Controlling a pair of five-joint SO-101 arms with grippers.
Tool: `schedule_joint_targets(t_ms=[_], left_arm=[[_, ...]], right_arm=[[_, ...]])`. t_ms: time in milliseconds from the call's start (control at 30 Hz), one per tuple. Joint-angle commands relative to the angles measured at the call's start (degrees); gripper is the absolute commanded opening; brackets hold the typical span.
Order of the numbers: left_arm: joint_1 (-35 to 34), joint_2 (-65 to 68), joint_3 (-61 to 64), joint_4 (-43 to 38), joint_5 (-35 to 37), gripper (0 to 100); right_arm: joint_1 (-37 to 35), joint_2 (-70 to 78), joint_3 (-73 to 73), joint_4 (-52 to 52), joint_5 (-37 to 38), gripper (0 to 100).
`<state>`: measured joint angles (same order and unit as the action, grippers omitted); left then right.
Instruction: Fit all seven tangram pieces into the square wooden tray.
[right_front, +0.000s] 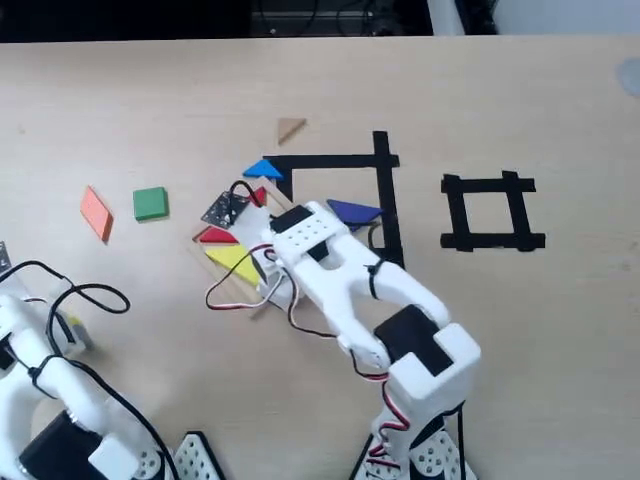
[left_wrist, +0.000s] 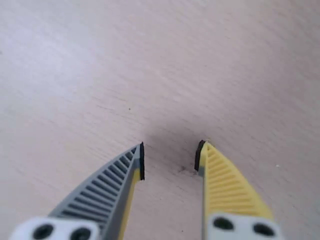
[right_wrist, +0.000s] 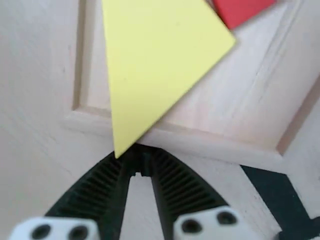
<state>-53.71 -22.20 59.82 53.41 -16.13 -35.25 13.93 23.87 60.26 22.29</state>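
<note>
Not held, with its tip at your right gripper (right_wrist: 140, 167), the yellow triangle (right_wrist: 150, 65) lies across the rim of the tray (right_wrist: 200, 142).

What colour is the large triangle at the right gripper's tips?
The large triangle is yellow, clearest in the right wrist view.

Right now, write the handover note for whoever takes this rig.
Left gripper: open, over bare table.
Right gripper: shut, at the yellow triangle's corner, which lies over the tray rim.
Done: red triangle in the tray, yellow partly.
Left: seat yellow; bring in blue triangle, dark blue piece, tan triangle, green square, orange parallelogram, all on the table.
</note>
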Motion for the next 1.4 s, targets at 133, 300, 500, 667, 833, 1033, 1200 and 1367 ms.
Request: schedule_joint_targets(t_ms=[133, 300, 500, 667, 833, 1033, 1200, 1367], left_arm=[[-0.40, 0.00, -0.13, -0.79, -0.44, 20], [0.40, 0.26, 0.04, -1.58, -0.44, 20], [0.48, -0.09, 0.92, -2.02, -0.44, 20], [0.57, -0.09, 0.92, -2.02, -0.44, 20], [0.57, -0.09, 0.84, -2.02, -0.44, 20], [0.40, -0.09, 0.84, -2.02, -0.44, 20], [0.40, -0.09, 0.84, -2.02, -0.44, 20], [0.40, -0.09, 0.92, -2.02, -0.44, 20]], right_arm=[[-2.99, 1.89, -8.92, 1.14, -0.44, 1.1], [-5.45, 4.26, -14.11, 4.31, -0.53, 1.1], [-5.89, 9.89, -19.91, 4.40, -0.62, 1.1], [-6.24, 13.41, -24.66, 7.74, -0.62, 1.1], [-6.59, 13.67, -29.58, 11.16, -0.62, 1.1], [-6.59, 14.02, -31.08, 10.90, -0.44, 1.1], [-6.59, 14.02, -30.90, 8.79, -0.18, 1.1], [-6.59, 15.08, -32.31, 7.47, -0.18, 1.1]])
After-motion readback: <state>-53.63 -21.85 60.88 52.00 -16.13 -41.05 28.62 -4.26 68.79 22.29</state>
